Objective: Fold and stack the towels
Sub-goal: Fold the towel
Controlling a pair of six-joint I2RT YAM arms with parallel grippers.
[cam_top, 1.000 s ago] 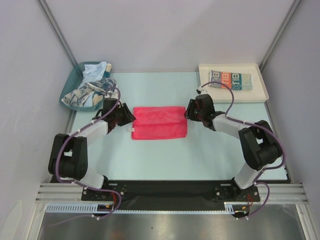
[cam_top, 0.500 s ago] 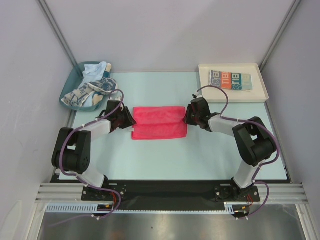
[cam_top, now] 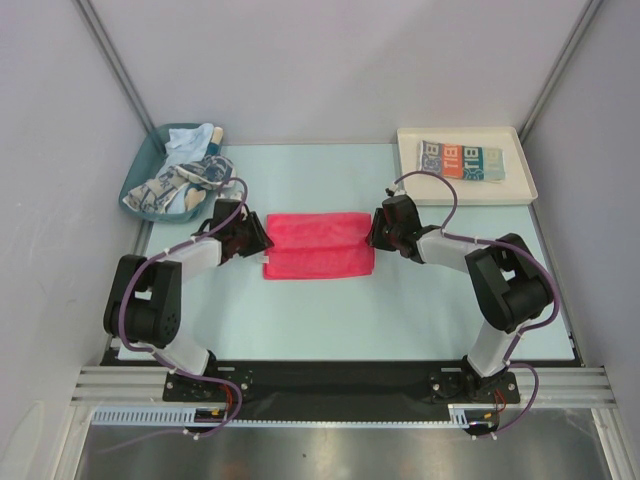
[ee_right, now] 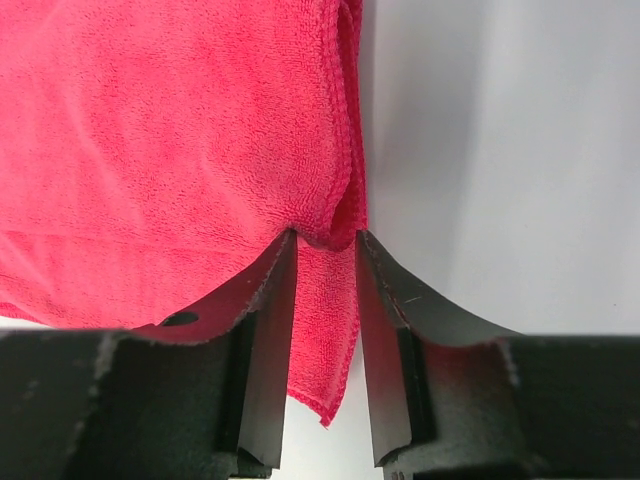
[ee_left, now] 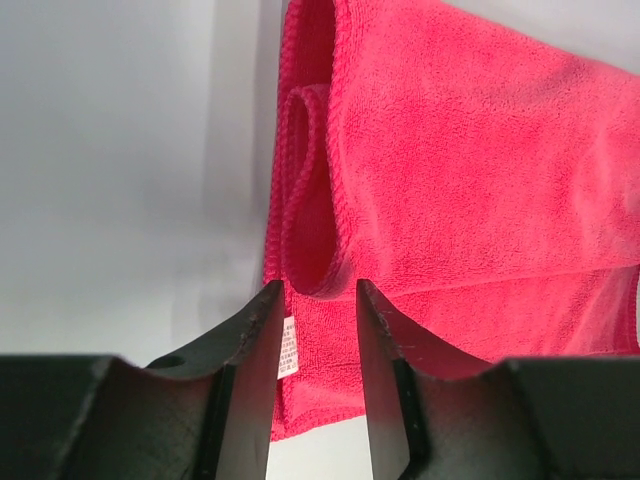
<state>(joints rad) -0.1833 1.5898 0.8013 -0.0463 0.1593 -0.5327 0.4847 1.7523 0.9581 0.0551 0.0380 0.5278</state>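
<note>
The red towel lies folded flat on the desk. The left pincer is at the towel's left edge, its jaws still part open at the looped fold there, not yet pinching it. The right pincer is at the towel's right edge, its jaws still part open at the bunched hem, not yet nipping it. Far right of the red towel and behind it, a lettered towel lies folded in a tray. Far left of the red towel and behind it, a bin holds a crumpled patterned towel and a pale blue towel.
</note>
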